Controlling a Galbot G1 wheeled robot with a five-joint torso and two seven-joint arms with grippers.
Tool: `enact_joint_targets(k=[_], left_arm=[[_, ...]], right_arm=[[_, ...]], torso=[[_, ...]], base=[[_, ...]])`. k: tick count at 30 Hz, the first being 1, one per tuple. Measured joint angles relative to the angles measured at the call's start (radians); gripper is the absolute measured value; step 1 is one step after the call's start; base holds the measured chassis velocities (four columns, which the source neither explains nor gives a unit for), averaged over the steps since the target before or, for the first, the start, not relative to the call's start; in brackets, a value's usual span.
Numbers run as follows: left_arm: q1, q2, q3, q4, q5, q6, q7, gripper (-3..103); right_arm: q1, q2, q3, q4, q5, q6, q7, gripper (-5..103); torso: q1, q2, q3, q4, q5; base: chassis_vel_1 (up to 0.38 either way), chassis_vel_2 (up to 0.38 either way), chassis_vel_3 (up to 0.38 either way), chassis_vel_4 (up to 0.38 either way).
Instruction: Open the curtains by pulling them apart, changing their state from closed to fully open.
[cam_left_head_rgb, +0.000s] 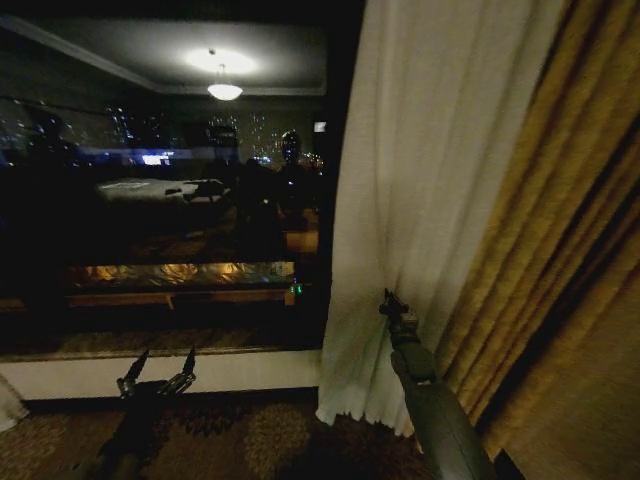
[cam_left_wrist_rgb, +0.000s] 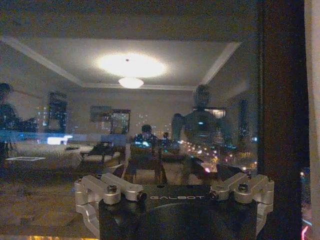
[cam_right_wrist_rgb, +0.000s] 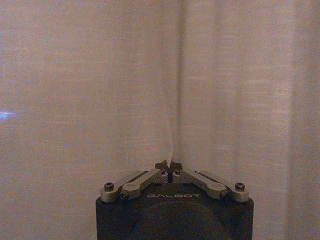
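A sheer off-white curtain (cam_left_head_rgb: 430, 170) hangs bunched at the right of the window, beside a golden-yellow drape. My right gripper (cam_left_head_rgb: 388, 300) presses into it at low height. In the right wrist view the right gripper (cam_right_wrist_rgb: 169, 165) is shut on a pinched fold of the curtain (cam_right_wrist_rgb: 100, 90), with pleats drawn toward the fingertips. My left gripper (cam_left_head_rgb: 158, 372) hangs low at the left in front of the window sill, open, holding nothing. In the left wrist view its fingers (cam_left_wrist_rgb: 120, 184) are spread wide toward the glass.
A dark window (cam_left_head_rgb: 170, 200) reflects the room, a ceiling lamp and the robot. A dark window frame (cam_left_wrist_rgb: 280, 115) stands upright beside the curtain edge. A thick golden-yellow drape (cam_left_head_rgb: 560, 270) hangs at the far right. Patterned carpet (cam_left_head_rgb: 250, 440) lies below the white sill.
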Motion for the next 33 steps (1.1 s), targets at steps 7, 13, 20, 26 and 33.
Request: enact_joint_targets(k=[7, 13, 20, 26, 33], left_arm=[[0.004, -0.003, 0.001, 0.006, 0.0, -0.011, 0.002, 100], [0.004, -0.004, 0.001, 0.006, 0.0, -0.011, 0.002, 100], [0.002, -0.005, 0.003, -0.008, 0.0, -0.011, 0.002, 100], [0.003, -0.006, 0.007, -0.013, 0.0, -0.01, 0.002, 100], [0.01, -0.006, 0.004, -0.014, -0.009, -0.012, 0.002, 100]], right_arm=[[0.0, 0.0, -0.01, -0.001, -0.008, 0.003, -0.001, 0], [0.021, -0.003, -0.003, -0.023, -0.003, -0.003, -0.015, 0], [0.076, -0.032, 0.114, -0.09, 0.021, -0.05, 0.0, 0], [0.093, -0.062, 0.187, -0.131, 0.024, -0.068, 0.047, 0], [0.113, -0.082, 0.239, -0.193, 0.019, -0.068, 0.159, 0]], torso=[[0.0, 0.0, 0.0, 0.0006, -0.0018], [0.0, 0.0, 0.0, 0.0007, -0.001], [0.0, 0.0, 0.0, 0.0, -0.0003], [0.0, 0.0, 0.0, 0.0003, -0.0009], [0.0, 0.0, 0.0, 0.0002, -0.0006]], base=[[-0.023, -0.023, 0.033, 0.012], [0.015, 0.017, -0.02, -0.015], [0.0, 0.0, 0.0, 0.0], [0.0, 0.0, 0.0, 0.0], [0.0, 0.0, 0.0, 0.0]])
